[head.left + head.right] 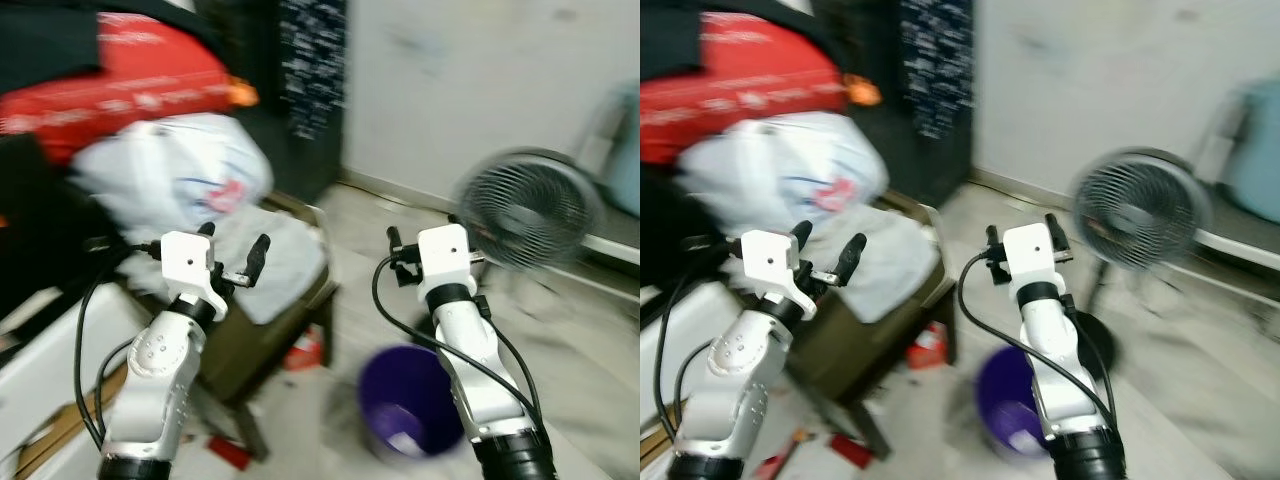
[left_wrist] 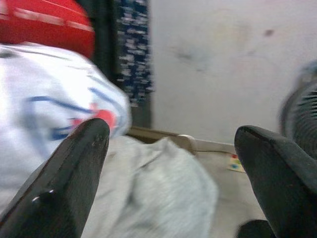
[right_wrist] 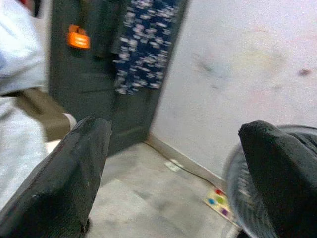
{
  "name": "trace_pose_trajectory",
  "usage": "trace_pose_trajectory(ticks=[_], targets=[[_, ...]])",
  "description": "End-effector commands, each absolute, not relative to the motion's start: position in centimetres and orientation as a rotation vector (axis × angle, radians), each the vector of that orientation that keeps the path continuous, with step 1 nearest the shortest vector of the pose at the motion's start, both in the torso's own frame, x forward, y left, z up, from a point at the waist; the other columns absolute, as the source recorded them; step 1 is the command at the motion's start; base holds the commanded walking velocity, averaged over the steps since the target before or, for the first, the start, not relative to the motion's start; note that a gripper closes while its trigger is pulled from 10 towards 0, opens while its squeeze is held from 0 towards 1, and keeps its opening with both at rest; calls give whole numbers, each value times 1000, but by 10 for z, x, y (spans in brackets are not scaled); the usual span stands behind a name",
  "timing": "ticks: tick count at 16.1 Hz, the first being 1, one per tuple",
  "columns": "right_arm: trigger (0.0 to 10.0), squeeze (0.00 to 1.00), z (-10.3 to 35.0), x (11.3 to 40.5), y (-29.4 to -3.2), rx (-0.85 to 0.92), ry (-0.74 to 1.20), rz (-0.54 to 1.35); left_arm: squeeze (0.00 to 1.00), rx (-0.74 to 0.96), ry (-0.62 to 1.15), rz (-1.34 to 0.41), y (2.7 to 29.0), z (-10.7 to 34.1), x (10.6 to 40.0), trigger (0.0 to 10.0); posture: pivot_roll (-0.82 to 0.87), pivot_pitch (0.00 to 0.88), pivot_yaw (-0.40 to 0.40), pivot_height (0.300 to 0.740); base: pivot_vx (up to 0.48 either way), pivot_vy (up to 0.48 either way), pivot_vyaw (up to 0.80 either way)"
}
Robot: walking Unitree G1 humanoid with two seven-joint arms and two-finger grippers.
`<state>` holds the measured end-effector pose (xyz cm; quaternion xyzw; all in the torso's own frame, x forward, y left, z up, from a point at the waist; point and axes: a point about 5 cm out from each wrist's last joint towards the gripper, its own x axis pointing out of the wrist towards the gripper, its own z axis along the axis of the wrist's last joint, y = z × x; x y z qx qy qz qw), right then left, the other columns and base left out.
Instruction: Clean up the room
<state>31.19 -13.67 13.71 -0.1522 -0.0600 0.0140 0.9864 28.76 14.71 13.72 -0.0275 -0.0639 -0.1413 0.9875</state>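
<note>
The picture is blurred. Both arms are raised in front of me. My left gripper is open and holds nothing; it hovers by a grey cloth draped over a low brown seat. In the left wrist view its fingers frame that grey cloth and a white plastic bag. My right gripper is open and holds nothing, above a purple bucket on the floor. Small red litter lies under the seat, and another red piece lies nearer to me.
A white plastic bag and a red bag are piled at the left. A floor fan stands at the right before the pale wall. A dark cabinet with a patterned cloth stands behind the seat. A colourful toy lies by the wall.
</note>
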Motion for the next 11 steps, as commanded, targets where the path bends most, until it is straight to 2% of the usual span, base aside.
trace_pose_trajectory(ticks=[1,11], targets=[[10000,0,140,315,-138,-300,-125,30,0,-41,-138,-299,143,139,287,10000,-88,0,36,740,0,0,800],[10000,0,138,315,-138,-295,-122,38,0,-31,-129,-264,145,137,286,10000,-81,0,27,740,0,0,800]])
